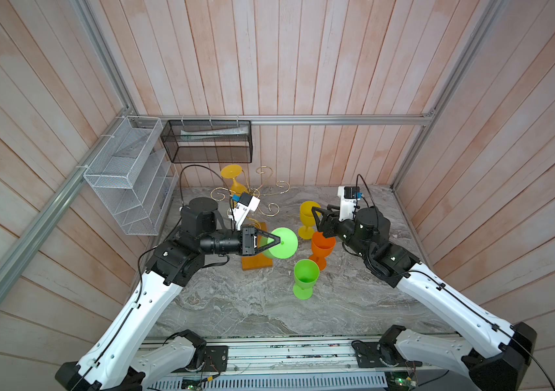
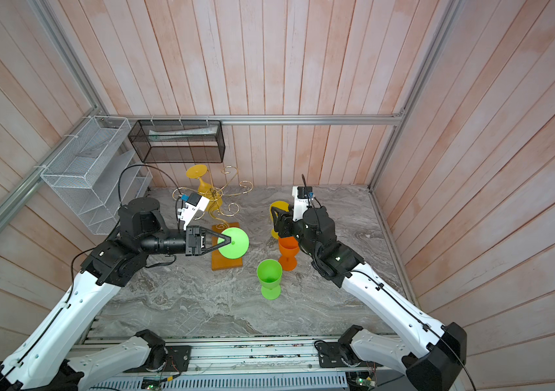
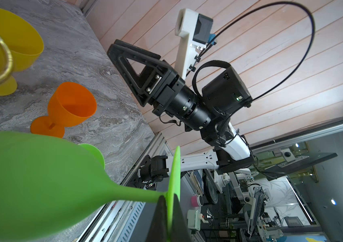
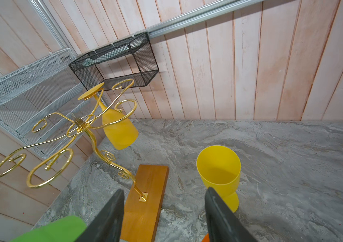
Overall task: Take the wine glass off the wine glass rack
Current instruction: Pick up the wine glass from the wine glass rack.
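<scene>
Left gripper (image 1: 281, 242): clamped shut on the foot of the green wine glass (image 1: 286, 252).
Green wine glass: foot uppermost, over the wooden base (image 1: 257, 263) of the wine glass rack (image 1: 262, 194).
Left wrist only: the nearest gold scroll (image 3: 3, 62) is apart from the green bowl.
Right gripper (image 4: 164, 190): jaws spread, nothing between them.
Right wrist only: the whole bowl of the yellow wine glass (image 4: 120, 130), which hangs upside down from a scroll arm.
</scene>
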